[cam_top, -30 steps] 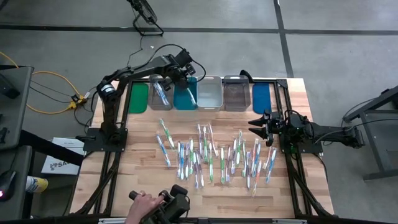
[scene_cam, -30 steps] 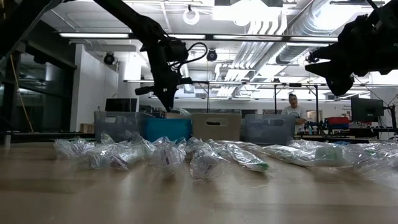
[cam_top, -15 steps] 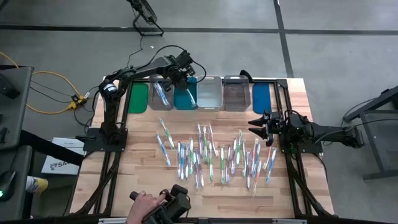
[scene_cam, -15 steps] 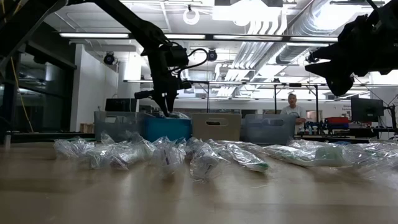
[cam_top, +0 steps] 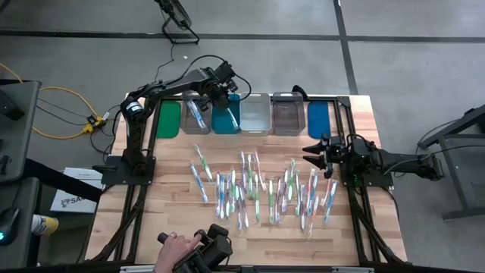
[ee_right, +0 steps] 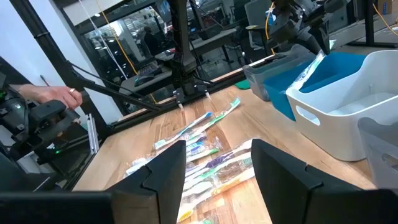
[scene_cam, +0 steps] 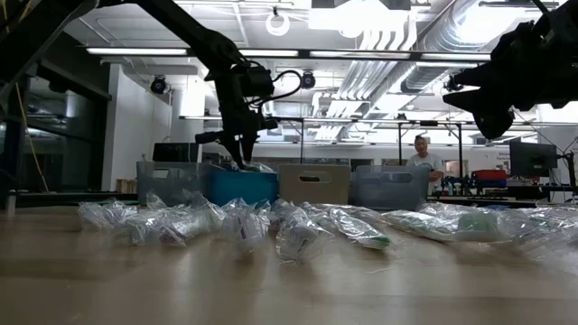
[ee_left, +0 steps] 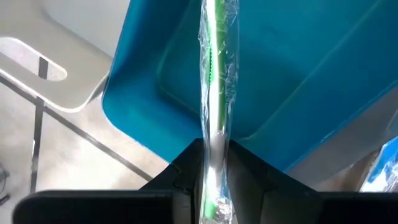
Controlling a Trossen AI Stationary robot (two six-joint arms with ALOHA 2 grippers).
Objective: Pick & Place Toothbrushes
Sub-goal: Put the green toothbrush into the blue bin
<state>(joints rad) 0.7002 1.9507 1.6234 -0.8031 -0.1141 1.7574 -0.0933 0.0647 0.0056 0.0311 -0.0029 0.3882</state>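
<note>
Standing here I can make out almost no writing. A white sheet of paper (cam_top: 70,191) lies on the floor left of the desk (cam_top: 182,243), and dark capital letters on it begin "SA", the rest being cut off by the frame beside it. The bins and wrappers carry nothing I can read.

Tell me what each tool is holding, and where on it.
The left tool has a wrapped green toothbrush between its fingers at one end, over the teal bin. The right tool holds nothing.
</note>
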